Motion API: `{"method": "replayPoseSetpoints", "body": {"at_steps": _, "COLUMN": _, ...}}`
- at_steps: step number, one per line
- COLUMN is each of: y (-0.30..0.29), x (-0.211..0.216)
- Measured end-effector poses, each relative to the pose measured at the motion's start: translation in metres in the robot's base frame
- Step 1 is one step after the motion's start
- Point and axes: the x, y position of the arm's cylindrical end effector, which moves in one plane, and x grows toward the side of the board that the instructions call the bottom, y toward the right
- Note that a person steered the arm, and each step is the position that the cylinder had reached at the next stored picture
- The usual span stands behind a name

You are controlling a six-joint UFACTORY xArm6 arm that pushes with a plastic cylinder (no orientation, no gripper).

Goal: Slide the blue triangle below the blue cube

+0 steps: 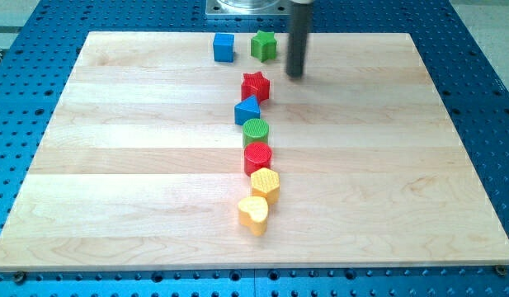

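The blue triangle (247, 110) lies near the middle of the wooden board (114, 165), just below the red star (256, 85). The blue cube (223, 47) sits near the view's top edge, up and to the left of the triangle. My tip (295, 75) is at the end of the dark rod coming down from the view's top. It rests right of the red star and up-right of the blue triangle, touching neither.
A green star (264, 45) sits right of the blue cube, just left of the rod. Below the triangle runs a chain: green cylinder (256, 131), red cylinder (258, 157), yellow hexagon (266, 184), yellow heart (254, 214).
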Motion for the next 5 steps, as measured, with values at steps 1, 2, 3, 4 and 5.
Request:
{"method": "replayPoseSetpoints", "body": {"at_steps": 1, "y": -0.011, "x": 0.047}}
{"method": "replayPoseSetpoints", "body": {"at_steps": 2, "y": -0.070, "x": 0.063}}
{"method": "replayPoseSetpoints", "body": {"at_steps": 3, "y": -0.125, "x": 0.057}}
{"method": "replayPoseSetpoints", "body": {"at_steps": 4, "y": -0.148, "x": 0.057}}
{"method": "replayPoseSetpoints", "body": {"at_steps": 5, "y": -0.148, "x": 0.055}}
